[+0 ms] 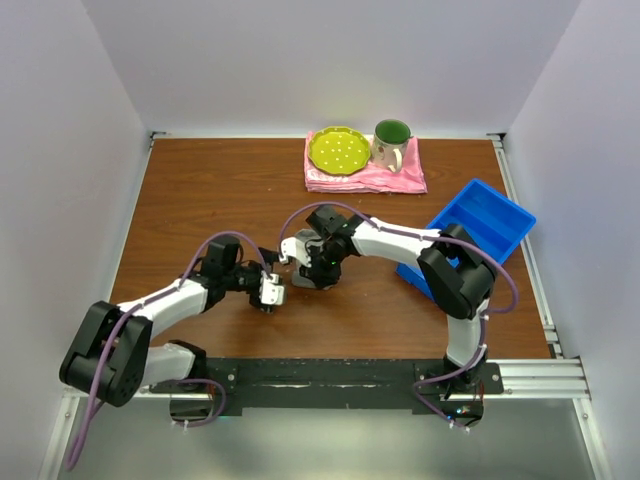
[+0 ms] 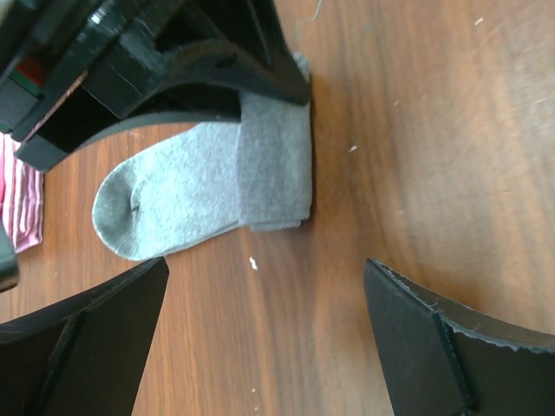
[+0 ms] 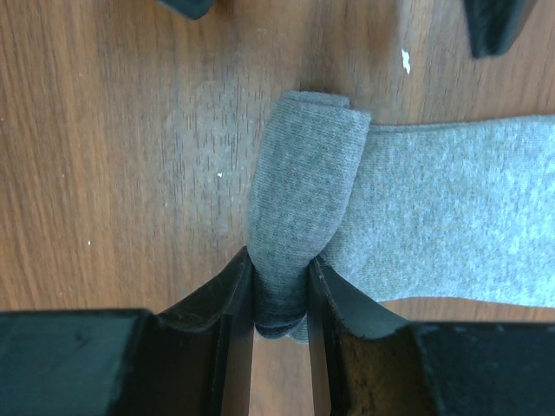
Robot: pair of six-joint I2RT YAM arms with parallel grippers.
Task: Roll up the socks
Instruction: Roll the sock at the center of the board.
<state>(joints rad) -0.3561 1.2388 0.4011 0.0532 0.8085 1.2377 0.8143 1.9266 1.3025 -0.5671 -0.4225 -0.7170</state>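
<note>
One sock (image 3: 434, 217) — right end effector (image 3: 281, 264) pinches its rolled end; left end effector (image 2: 264, 270) spread.

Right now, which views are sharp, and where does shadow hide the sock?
Left wrist: sock sharp, evenly lit. Right wrist: knit texture sharp, deep shadow where the right gripper pinches the fold. Top external: even light, that gripper covers most of it.

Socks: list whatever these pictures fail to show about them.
- Right wrist: the frame's right edge cuts off the toe of the socks; the right gripper hides the roll's near end.
- Left wrist: the right gripper covers the rolled end.
- Top external: the right gripper hides most of the fabric.
- Every view: one sock or two, cannot tell.
</note>
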